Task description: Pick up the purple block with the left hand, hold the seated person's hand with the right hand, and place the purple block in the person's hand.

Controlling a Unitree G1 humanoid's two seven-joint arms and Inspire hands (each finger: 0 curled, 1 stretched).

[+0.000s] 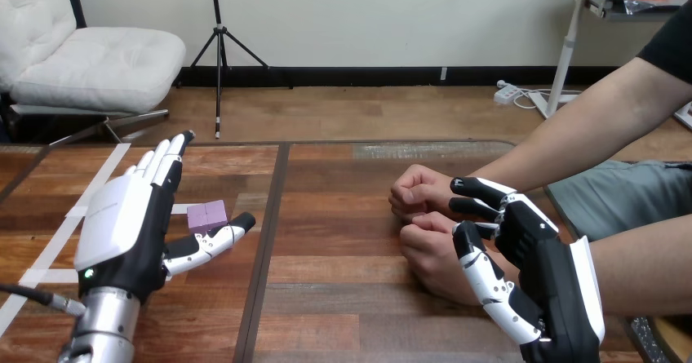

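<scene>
The right robot hand (pixel 555 285) hides the wrist of the person's nearer hand (pixel 431 253).

Overall level: bright, even light is falling across the wooden table (pixel 343 257); no part of it is sinking into darkness.
Direction: shadows are sitting close under things, so the light is likely arriving from overhead.
Glare: a pale greyish sheen is lying along the table's far edge.
Highlights: the white shells of the left hand (pixel 130 224) and right hand (pixel 563 285) are reading bright; the silver forearm (pixel 106 318) is catching small glints.
Shadows: a soft dark patch is pooling under the person's hands (pixel 428 241); the purple block (pixel 206 214) is casting one too faint to trace.
</scene>
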